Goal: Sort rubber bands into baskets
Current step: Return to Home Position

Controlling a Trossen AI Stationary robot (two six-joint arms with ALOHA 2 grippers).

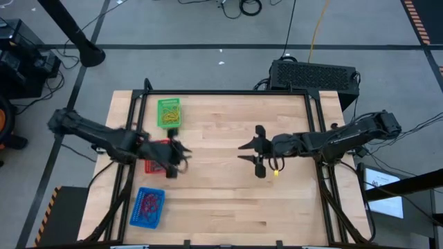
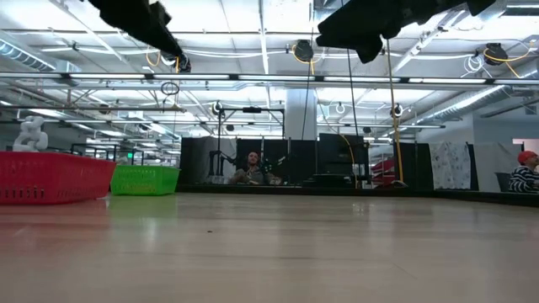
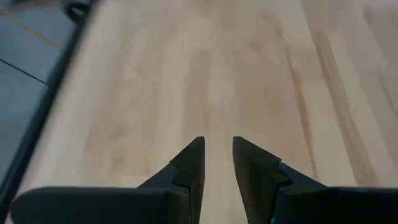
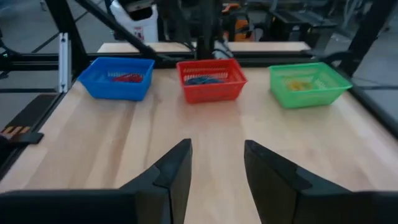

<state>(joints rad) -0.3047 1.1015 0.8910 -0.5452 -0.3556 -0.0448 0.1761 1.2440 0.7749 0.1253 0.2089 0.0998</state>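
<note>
High view: the left hand [image 1: 176, 158] hangs right over the red basket [image 1: 154, 166] and hides most of it. The green basket [image 1: 168, 113] sits just beyond the red basket and the blue basket [image 1: 147, 207] just on its near side. The right hand [image 1: 241, 153] hovers well apart from the red basket, above the bare middle of the surface [image 1: 221, 200]. The rubber bands [image 1: 151, 202] show as tangles inside the baskets; I see none loose on the wood.

Low view: it adds only height. Both arms are up off the surface, with the green basket beside the red one.

Left wrist view: the fingers stand a little apart with nothing between them, over bare wood.

Right wrist view: the fingers are parted wider, also empty. Only here do the red basket's contents show: bluish bands, with red ones in the blue basket and yellowish ones in the green basket.

In my judgement the bands are very light, limp and stretchy. They would lie flat and could snag the mesh, so pinch one strand with the fingertips and lift slowly.
</note>
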